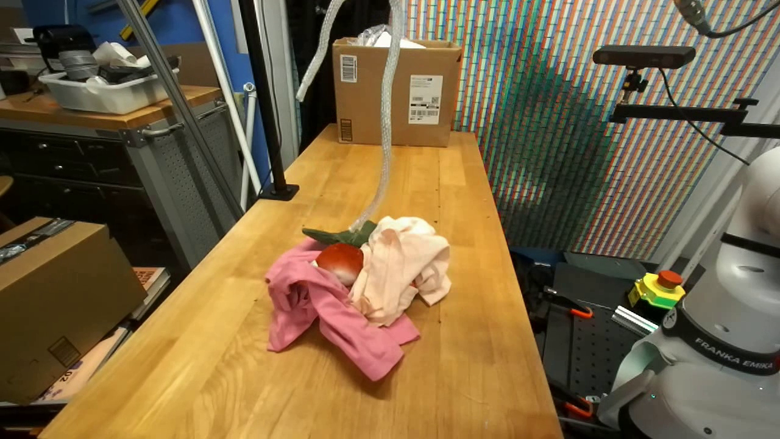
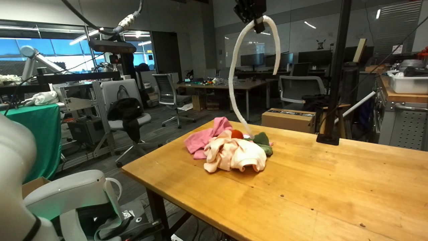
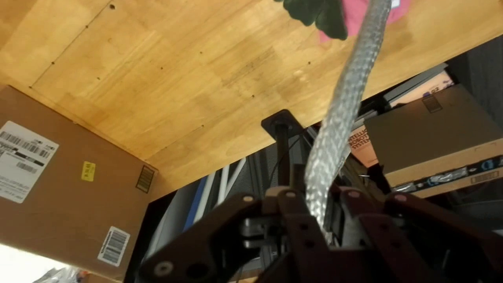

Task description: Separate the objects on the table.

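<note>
Pink cloth [image 1: 359,341] lies crumpled on the wood-grain counter [image 1: 475,378], and a cream fabric piece [image 1: 402,262] is bunched against it, overlapping part of its folds. Tucked between the two is a red-orange item [image 1: 339,261], rounded and paler on its lower side, with a dark green leaf-shaped piece [image 1: 364,233] touching the same heap. From there a white braided cord [image 2: 231,83] climbs to the gripper [image 2: 258,26], which is clamped on it, pinching it between its jaws high above the counter. Past the grip the cord curves over and its short end hangs loose in the air; its lower end meets the heap by the green piece, and whether it is fastened there cannot be told. In the wrist view the cord runs from the jaws toward green and pink at the edge of sight. Well apart from the heap, a brown cardboard box [image 1: 378,103] stands on the counter, and a black post [image 2: 336,73] rises near one edge.
</note>
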